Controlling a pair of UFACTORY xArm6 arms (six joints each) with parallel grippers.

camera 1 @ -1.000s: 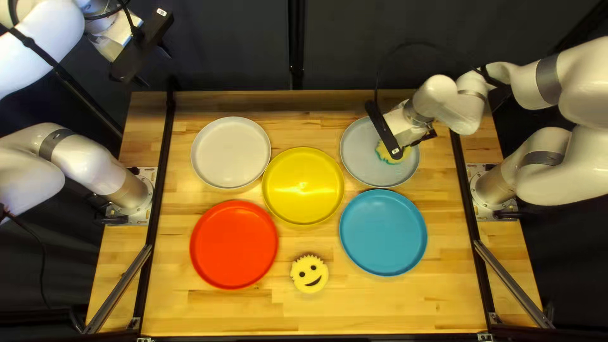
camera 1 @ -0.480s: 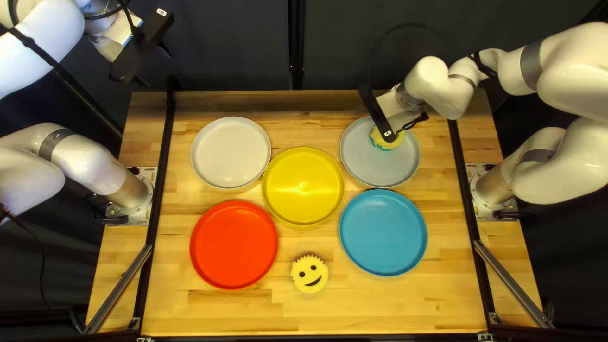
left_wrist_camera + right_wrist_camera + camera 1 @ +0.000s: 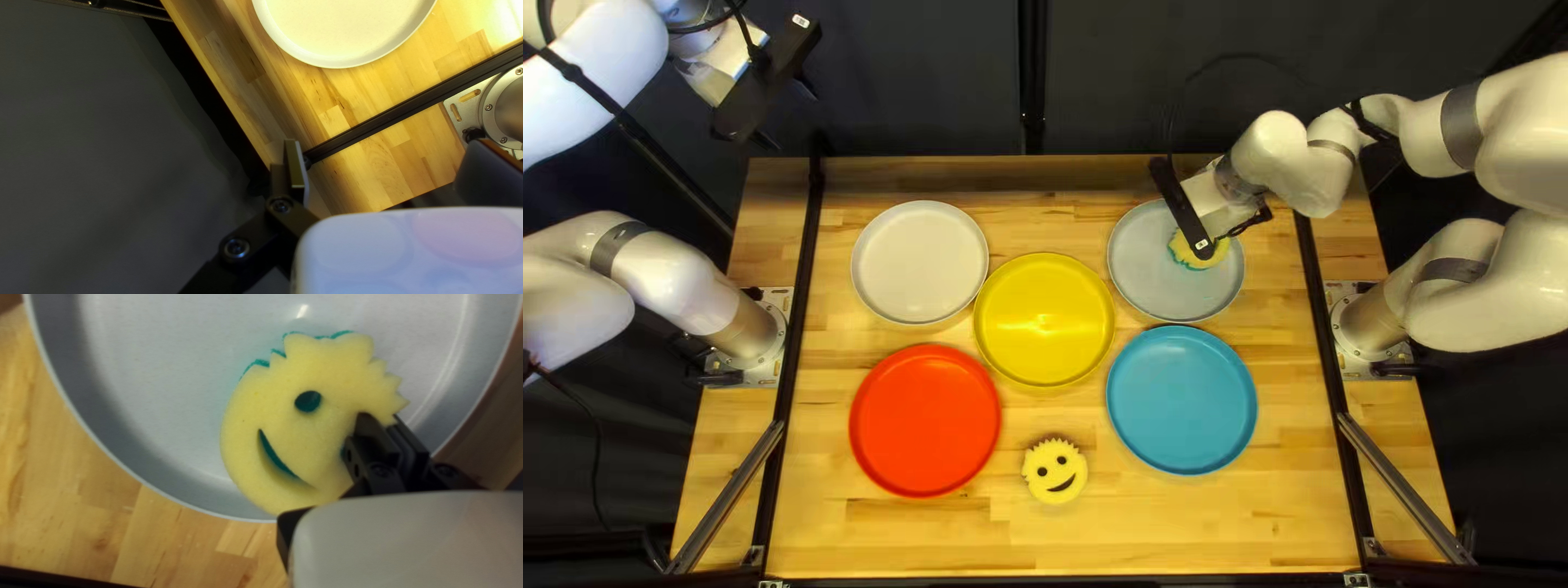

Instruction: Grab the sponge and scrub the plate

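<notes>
Sponge [image 3: 294, 424], smiling only in right wrist view, pinched by right end effector [image 3: 1207, 209]

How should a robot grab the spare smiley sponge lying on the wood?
Probably from straight above, jaws closing on both cheeks of the spare sponge, below its spiky hair. It lies flat and face up on the table, and its smooth, round cheeks look easier to squeeze evenly than the spikes.
</notes>
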